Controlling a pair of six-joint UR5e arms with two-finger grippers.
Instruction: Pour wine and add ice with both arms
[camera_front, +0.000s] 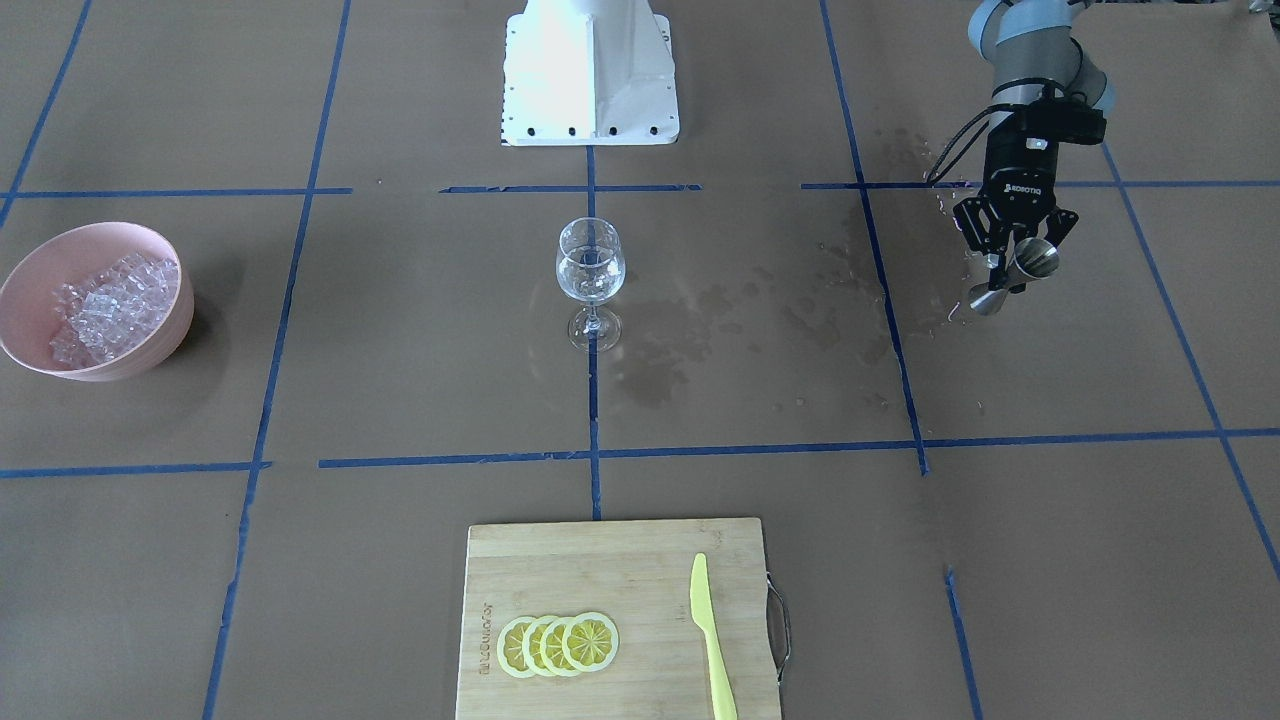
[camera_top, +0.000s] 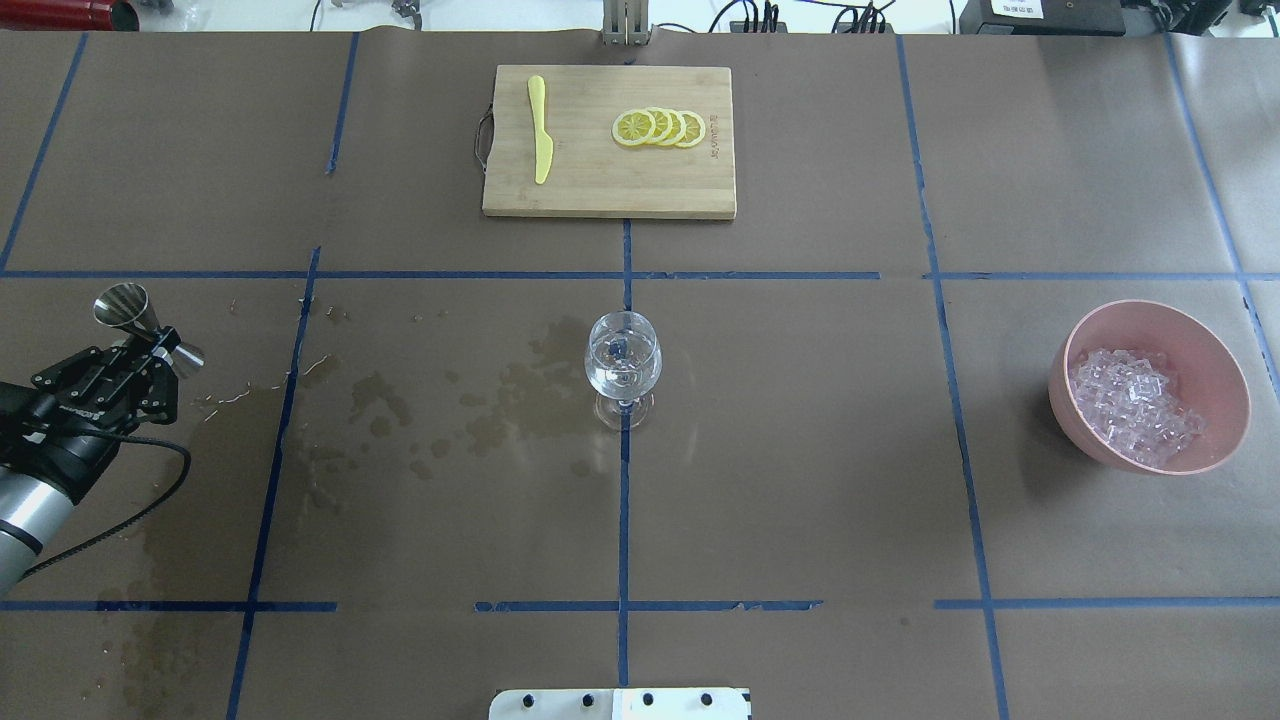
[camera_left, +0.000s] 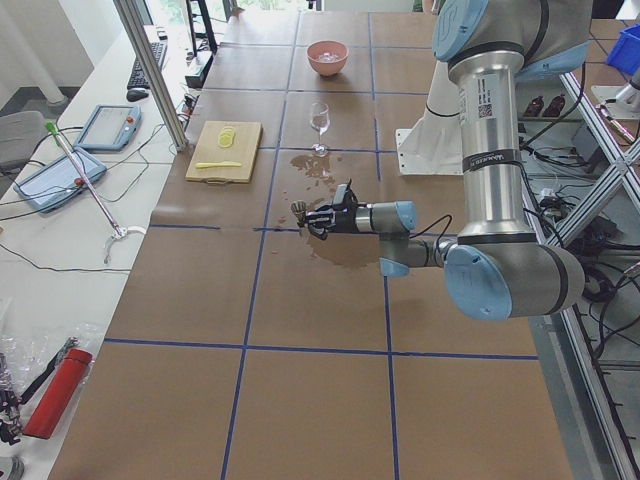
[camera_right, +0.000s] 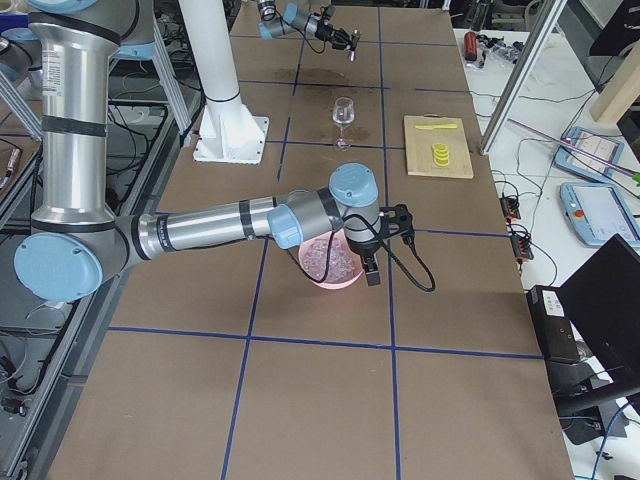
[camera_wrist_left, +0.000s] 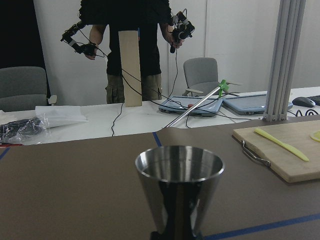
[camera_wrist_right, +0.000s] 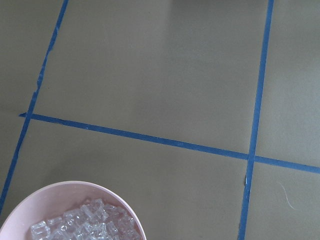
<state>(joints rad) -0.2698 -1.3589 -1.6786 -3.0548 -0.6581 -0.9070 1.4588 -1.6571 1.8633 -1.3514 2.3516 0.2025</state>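
The left tool (camera_top: 152, 348) pinches a steel jigger (camera_top: 125, 305) over the tabletop's (camera_top: 800, 480) wet left end. The wine (camera_top: 621, 378) sits in the central glass (camera_top: 622, 350). The ice (camera_top: 1135, 405) fills the pink bowl (camera_top: 1215, 350) at right. The right tool (camera_right: 371, 270) hangs above it, and I cannot tell if it is spread or pressed together.

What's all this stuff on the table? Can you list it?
wine glass: one, clear, table centre.
wine: small amount, colourless, inside the glass.
bowl: one, pink, robot's right side.
ice: one heap, clear cubes, in the bowl.
cutting board: one, wooden, far from the robot.
lemon slices: four, yellow, overlapping on the board.
knife: one, yellow, on the board.
wet stains: several, dark, robot's left of the glass.
jigger: one, steel, in the left gripper.
left gripper: one, black, shut on the jigger.
right gripper: one, black, above the bowl's edge; grip unclear.
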